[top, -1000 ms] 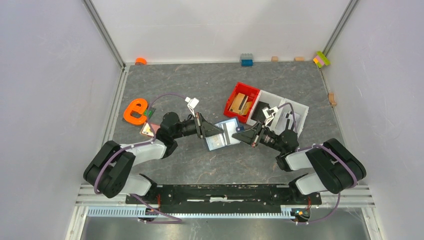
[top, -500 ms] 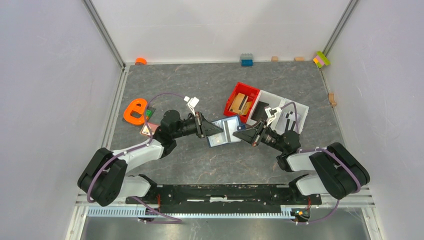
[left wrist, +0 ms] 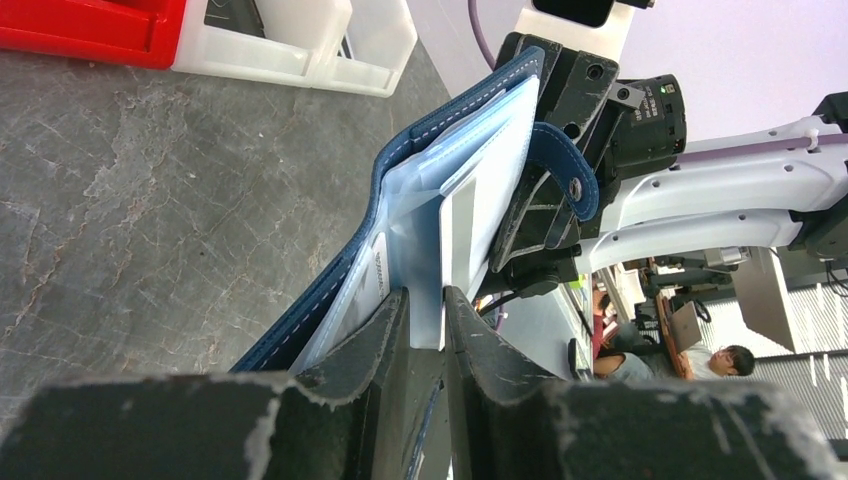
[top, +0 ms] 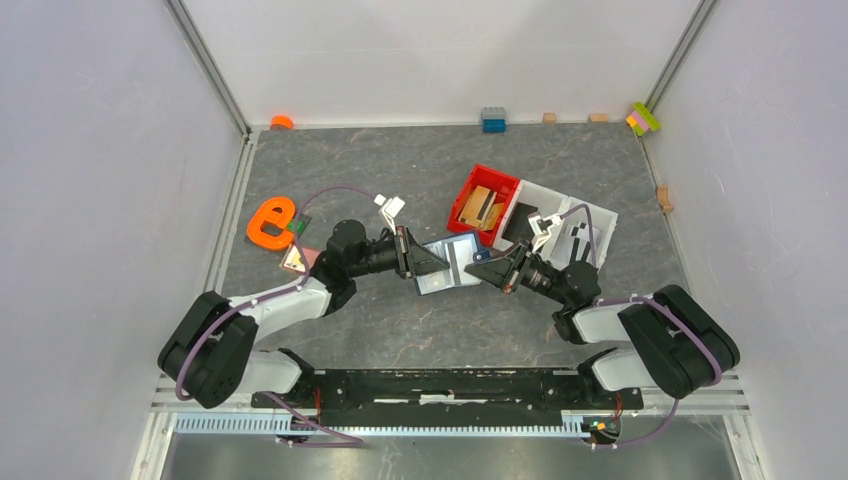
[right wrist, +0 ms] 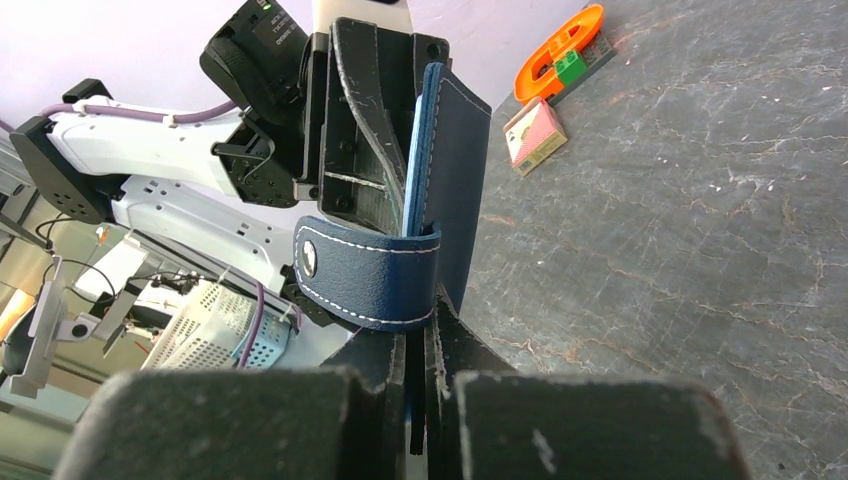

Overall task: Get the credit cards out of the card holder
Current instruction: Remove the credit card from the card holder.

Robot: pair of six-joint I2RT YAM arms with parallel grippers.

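Two robot arms meet over the middle of a grey stone-patterned table, holding a small navy wallet between them. The wallet is open, its pale blue pockets facing up. It sits just in front of a red tray that adjoins a white tray.

The left hand has its fingers drawn in to a narrow gap, around the near edge of a pale card that sticks partway out of a pocket. The rest of the card is tucked inside the wallet.

The right hand is closed tight on the edge of the wallet's navy cover, opposite the left hand. The snap tab curls over just above its fingers.

An orange letter "e" lies on the table to the far left, well apart from the wallet.
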